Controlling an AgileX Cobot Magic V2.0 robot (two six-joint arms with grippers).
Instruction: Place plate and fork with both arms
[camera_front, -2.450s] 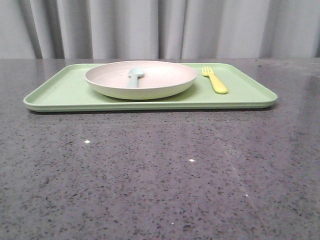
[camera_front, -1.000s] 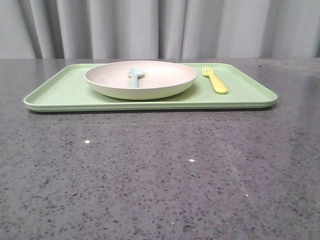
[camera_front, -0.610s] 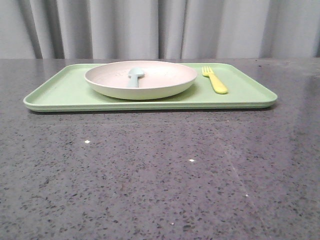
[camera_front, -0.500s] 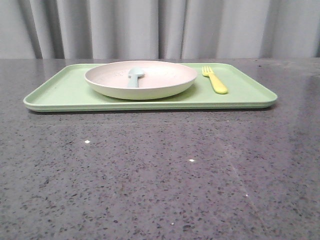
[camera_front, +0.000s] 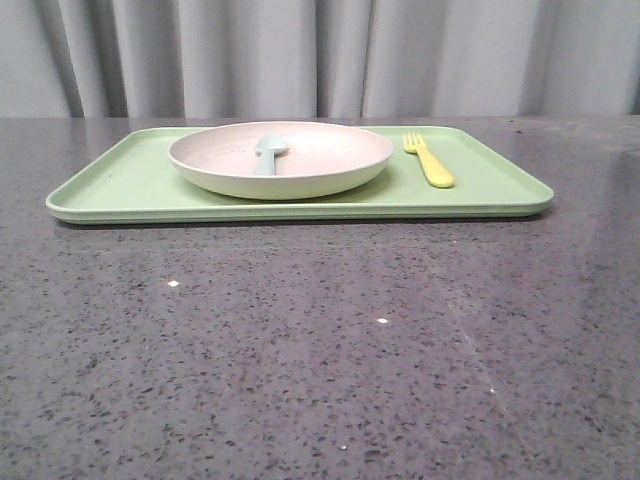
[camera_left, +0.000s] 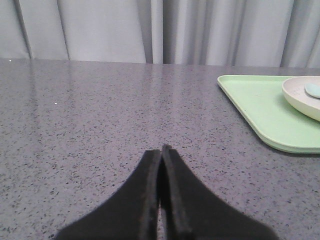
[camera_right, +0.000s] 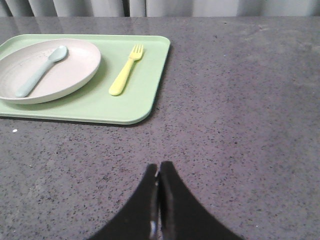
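The round cream-pink plate (camera_front: 280, 160) sits on the light green tray (camera_front: 130, 185), left of its middle, with a pale blue-grey spoon (camera_front: 270, 152) lying in it. The yellow fork (camera_front: 429, 160) lies on the tray to the plate's right, tines pointing away. The right wrist view shows the plate (camera_right: 70, 70), spoon (camera_right: 40, 71) and fork (camera_right: 125, 72). My left gripper (camera_left: 162, 149) is shut and empty over bare table, left of the tray (camera_left: 260, 115). My right gripper (camera_right: 159, 166) is shut and empty over the table, nearer than the tray's right end. Neither gripper shows in the front view.
The dark speckled stone table (camera_front: 320, 350) stretches in front of the tray and to both sides. Grey curtains (camera_front: 320, 55) hang behind the table's far edge.
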